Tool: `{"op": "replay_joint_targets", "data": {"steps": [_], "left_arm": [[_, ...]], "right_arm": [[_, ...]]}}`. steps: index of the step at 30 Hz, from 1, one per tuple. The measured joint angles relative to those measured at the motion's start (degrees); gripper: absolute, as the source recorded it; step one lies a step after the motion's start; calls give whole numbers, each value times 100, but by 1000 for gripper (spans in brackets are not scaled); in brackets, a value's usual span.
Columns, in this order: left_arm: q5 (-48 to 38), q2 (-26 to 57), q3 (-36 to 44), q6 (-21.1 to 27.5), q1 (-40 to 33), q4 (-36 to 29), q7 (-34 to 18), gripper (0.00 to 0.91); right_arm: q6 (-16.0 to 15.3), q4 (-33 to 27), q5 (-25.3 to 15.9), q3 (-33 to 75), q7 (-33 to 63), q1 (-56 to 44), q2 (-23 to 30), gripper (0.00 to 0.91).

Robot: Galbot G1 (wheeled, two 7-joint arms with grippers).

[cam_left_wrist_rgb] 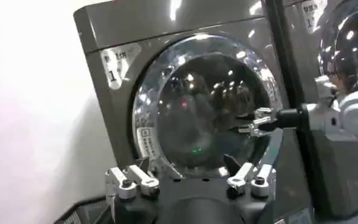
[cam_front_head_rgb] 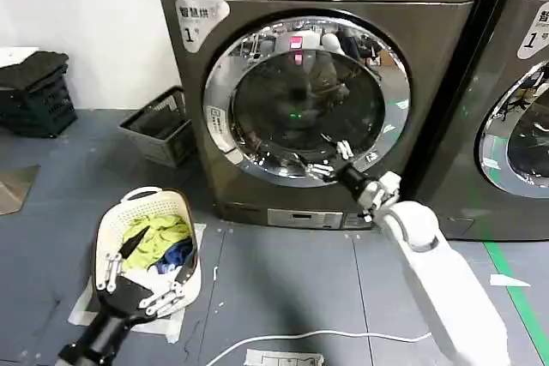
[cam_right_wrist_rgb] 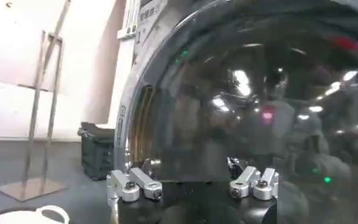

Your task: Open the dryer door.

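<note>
The dryer [cam_front_head_rgb: 326, 83], a dark bronze-grey front-loader with a white "1" sticker [cam_front_head_rgb: 199, 21] at its upper corner, stands on the grey floor [cam_front_head_rgb: 283, 289] directly ahead, and the dryer door [cam_front_head_rgb: 257, 66], a chrome-ringed porthole of dark glass, covers most of its front and sits flush against the machine. The right hand [cam_front_head_rgb: 330, 159] is stretched forward on its white arm [cam_front_head_rgb: 437, 272] and is up against the lower part of the door, at the inner edge of the chrome ring, lower right of the glass centre; its fingers [cam_front_head_rgb: 344, 149] stand apart and hold nothing. The left wrist view shows that same hand [cam_left_wrist_rgb: 249, 122] from the side, its open fingertips pointed at the glass over the right half of the door [cam_left_wrist_rgb: 203, 109]. In the right wrist view the two finger bases [cam_right_wrist_rgb: 133, 184] sit well apart with the dark glass [cam_right_wrist_rgb: 258, 103] close in front, and the chrome rim [cam_right_wrist_rgb: 130, 122] curves past on one side. The left hand [cam_front_head_rgb: 137, 285] is held up at door height and well away from the door, over a white laundry basket [cam_front_head_rgb: 129, 207] of coloured clothes [cam_front_head_rgb: 159, 237] on the floor to the left of the dryer, its fingers also spread and empty. A dark crate [cam_front_head_rgb: 159, 130] leans beside the dryer's left flank, and a neighbouring machine [cam_front_head_rgb: 523, 100] with its own chrome door stands to the right.
</note>
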Motion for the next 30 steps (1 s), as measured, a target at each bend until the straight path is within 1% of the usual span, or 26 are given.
{"op": "replay_joint_targets", "data": {"steps": [10, 19, 30], "left_arm": [[0, -50, -13, 1, 17, 0, 9, 907], [0, -86, -21, 1, 17, 2, 12, 907], [-2, -128, -70, -2, 16, 2, 14, 907]], "right_arm": [[34, -621, 65, -511, -123, 558, 293, 907], [119, -1188, 76, -810, -213, 975, 685, 907], [111, -1513, 64, -1013, -226, 1227, 1018, 907]]}}
